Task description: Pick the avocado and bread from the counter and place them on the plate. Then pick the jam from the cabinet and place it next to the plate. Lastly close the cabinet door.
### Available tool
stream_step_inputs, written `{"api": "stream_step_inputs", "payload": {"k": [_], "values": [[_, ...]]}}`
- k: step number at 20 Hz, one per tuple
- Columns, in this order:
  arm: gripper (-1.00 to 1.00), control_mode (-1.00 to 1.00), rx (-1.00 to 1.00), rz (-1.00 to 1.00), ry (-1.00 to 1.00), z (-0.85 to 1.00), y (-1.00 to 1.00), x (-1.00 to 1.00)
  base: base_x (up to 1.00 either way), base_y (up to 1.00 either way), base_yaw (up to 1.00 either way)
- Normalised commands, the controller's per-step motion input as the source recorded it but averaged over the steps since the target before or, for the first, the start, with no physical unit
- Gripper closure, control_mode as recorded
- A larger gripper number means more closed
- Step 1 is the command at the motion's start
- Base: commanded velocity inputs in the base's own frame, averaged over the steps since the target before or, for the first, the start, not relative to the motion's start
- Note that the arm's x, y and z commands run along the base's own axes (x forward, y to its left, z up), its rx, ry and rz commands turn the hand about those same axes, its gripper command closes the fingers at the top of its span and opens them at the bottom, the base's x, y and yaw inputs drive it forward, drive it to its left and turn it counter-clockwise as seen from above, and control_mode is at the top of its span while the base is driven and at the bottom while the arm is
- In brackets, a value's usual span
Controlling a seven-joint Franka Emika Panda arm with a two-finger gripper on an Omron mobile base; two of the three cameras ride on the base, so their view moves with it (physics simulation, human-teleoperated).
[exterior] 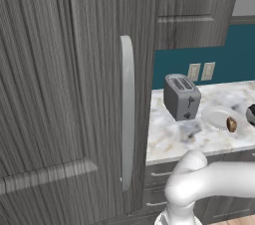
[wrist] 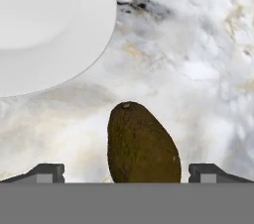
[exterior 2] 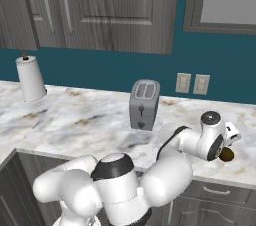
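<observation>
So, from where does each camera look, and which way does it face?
Left base view: behind the arm on its left, facing the cabinet door, toaster and counter.
Right base view: behind on its right, looking over the arm at the counter, toaster and paper roll.
Hand view: on the hand, looking down at the avocado between open fingertips, beside the plate.
Shared: both base views show the toaster; the right base and hand views show the avocado.
</observation>
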Motion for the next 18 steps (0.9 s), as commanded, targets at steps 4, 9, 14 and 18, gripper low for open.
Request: {"api": "stream_step_inputs", "payload": {"k": [4,9,14,18], "values": [[-1.0,-1.0,0.0,0.1,0.07,-0.3,-0.22,0.01,0.0,0.0,0.0],[-1.0,-1.0,0.0,0.09,0.06,-0.25,-0.24,0.04,0.0,0.0,0.0],[-1.0,-1.0,0.0,0.09,0.06,-0.3,-0.2,0.05,0.0,0.0,0.0],[1.0,-1.0,0.0,0.09,0.05,-0.25,-0.13,0.04,0.0,0.0,0.0]]}}
